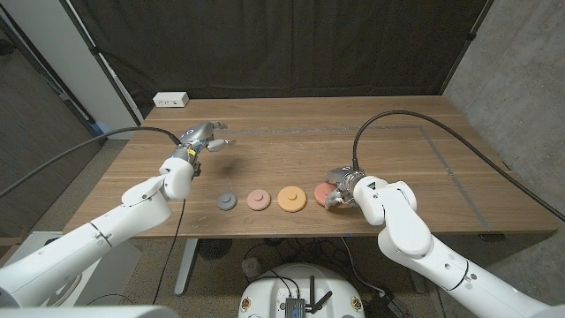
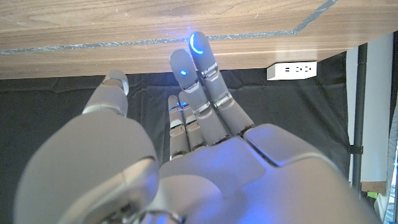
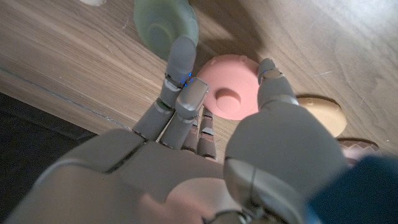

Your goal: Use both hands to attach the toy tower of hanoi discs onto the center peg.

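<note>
The red disc (image 3: 231, 94), likely light, stiff and slick, is held between the right hand (image 1: 339, 187)'s thumb and fingers (image 3: 179, 68), best pinched at its rim; the left hand (image 1: 199, 141), at ten o'clock, hangs open.

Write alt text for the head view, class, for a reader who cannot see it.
The robot's right hand reaches onto a red disc in a row on a wooden table. Leftward sit an orange disc, a pink disc and a grey disc. The left hand hovers farther back, holding nothing.
</note>
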Robot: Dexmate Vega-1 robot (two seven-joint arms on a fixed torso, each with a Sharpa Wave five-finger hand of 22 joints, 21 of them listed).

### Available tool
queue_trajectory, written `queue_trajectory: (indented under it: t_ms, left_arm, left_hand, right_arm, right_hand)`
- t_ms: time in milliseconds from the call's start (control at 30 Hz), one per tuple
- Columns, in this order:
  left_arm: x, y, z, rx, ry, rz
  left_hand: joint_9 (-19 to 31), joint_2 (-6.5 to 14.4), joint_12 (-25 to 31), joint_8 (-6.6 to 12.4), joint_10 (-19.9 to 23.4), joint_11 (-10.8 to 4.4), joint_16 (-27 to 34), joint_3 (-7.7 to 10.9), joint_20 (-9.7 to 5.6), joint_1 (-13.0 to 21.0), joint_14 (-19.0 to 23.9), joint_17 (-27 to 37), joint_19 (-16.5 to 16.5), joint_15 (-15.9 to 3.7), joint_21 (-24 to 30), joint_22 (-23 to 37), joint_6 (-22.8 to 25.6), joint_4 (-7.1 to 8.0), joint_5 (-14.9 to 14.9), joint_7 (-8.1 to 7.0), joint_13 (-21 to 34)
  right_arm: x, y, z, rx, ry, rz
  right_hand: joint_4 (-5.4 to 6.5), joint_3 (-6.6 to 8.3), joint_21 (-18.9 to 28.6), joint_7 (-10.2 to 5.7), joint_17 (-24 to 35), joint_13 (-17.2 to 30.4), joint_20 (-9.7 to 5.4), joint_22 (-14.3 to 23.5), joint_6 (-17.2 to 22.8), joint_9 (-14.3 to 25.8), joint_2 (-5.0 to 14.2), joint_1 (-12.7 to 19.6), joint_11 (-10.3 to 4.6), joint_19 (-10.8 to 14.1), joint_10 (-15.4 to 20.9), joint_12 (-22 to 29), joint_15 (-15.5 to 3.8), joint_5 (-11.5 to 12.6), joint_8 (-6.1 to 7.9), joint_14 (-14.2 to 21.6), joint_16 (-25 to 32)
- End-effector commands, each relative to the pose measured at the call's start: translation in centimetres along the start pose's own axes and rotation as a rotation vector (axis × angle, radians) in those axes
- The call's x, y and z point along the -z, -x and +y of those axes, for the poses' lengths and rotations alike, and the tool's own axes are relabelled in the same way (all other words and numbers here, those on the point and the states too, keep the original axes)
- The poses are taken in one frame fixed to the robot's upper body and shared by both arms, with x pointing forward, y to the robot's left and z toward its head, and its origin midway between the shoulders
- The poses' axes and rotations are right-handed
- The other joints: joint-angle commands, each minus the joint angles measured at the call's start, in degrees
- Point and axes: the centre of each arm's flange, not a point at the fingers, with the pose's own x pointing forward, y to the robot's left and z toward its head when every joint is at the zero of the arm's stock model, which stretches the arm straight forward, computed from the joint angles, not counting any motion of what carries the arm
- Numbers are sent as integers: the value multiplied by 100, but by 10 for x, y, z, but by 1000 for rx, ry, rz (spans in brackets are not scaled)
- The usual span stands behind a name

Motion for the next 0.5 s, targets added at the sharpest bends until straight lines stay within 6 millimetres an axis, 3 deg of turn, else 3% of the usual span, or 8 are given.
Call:
queue_trajectory:
  t_ms: [33, 500]
  left_arm:
    - [-1, -1, 1, 5, 2, -13]
    - [-1, 2, 1, -4, 7, -19]
  left_hand:
    - [20, 49, -25, -17, 60, 20, 48, 33, -457, 5, -20, 22, -16, -310, 39, 2, 49, -9, 11, 26, 9]
    - [20, 53, -37, -20, 53, 18, 58, 41, -463, 2, -27, 12, -28, -310, 68, -34, 48, -10, 11, 23, 12]
  right_arm:
    - [0, 16, -16, 25, 27, -15]
    - [-12, 26, -26, 64, 48, -55]
  right_hand:
    - [210, 259, 57, -948, 8, 44, -171, 14, 1007, 39, 307, 74, -1131, 50, 1312, 23, 0, 45, 128, 50, 35]
    - [211, 310, 52, -951, 8, 72, -171, -9, 1070, 35, 300, 54, -1150, 72, 1335, -10, 2, 58, 131, 80, 74]
